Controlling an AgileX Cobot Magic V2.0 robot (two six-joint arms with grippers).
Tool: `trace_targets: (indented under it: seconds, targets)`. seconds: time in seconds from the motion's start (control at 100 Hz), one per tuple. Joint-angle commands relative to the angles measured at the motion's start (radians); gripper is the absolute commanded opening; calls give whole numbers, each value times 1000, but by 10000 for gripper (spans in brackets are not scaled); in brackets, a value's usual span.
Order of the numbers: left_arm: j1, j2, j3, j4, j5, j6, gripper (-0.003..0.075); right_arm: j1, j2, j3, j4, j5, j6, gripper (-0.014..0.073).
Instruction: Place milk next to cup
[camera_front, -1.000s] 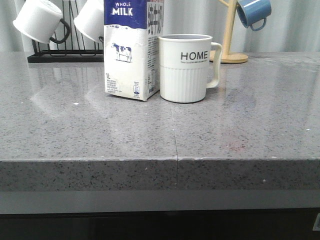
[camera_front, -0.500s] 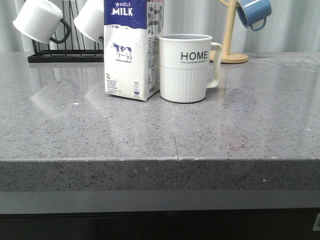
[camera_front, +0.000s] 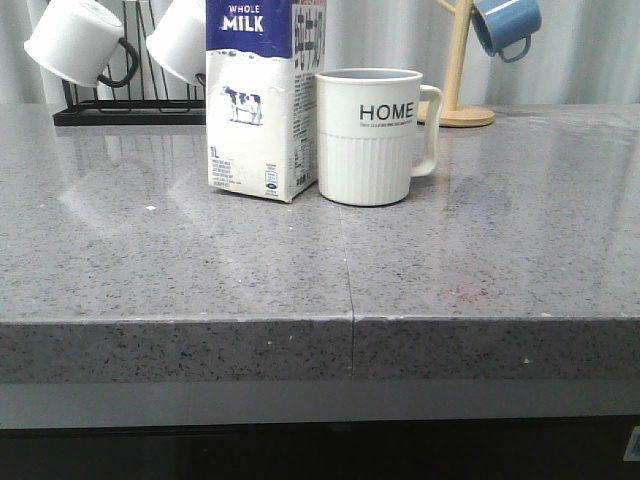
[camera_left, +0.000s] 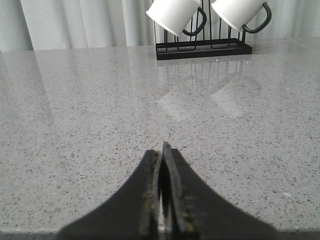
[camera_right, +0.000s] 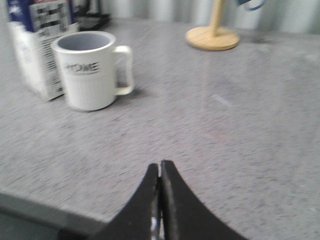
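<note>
Before you: grey speckled stone countertop (camera_front: 200, 270), seam down the middle, glossy reflections; pale pleated curtain (camera_front: 380, 35) behind; dark void beneath the counter's front edge.

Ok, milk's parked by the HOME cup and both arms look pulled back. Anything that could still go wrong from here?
Little, probably.

1. The milk stands tall and very close to the cup; whether they touch is unclear. A bump to either could tip the carton.

2. The right gripper, shut and empty, faces the open counter right of the cup; any forward drift to the left could push it.

3. The left gripper, also shut, points toward the black mug rack, so a forward move there could knock the hanging mugs.
</note>
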Motion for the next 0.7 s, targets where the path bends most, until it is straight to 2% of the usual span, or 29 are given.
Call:
trace_targets:
  seconds: [0.0, 0.14, 0.31, 0.45, 0.69]
  targets:
    - [0, -32, 42, -1, -83, -9, -21, -81, 12, 32, -18, -222, -8, -39]
    - [0, -32, 42, -1, -83, -9, -21, -215, 3, 146, 19, -401, -7, -39]
    - [0, -32, 42, -1, -83, -9, -21, -297, -80, 283, 52, -459, 7, -39]
    - [0, -32, 42, -1, -83, -9, -21, -303, -223, 284, 55, -275, 15, -39]
    - [0, -32, 42, -1, -83, -9, -21, -308, -215, 284, 54, -294, 15, -39]
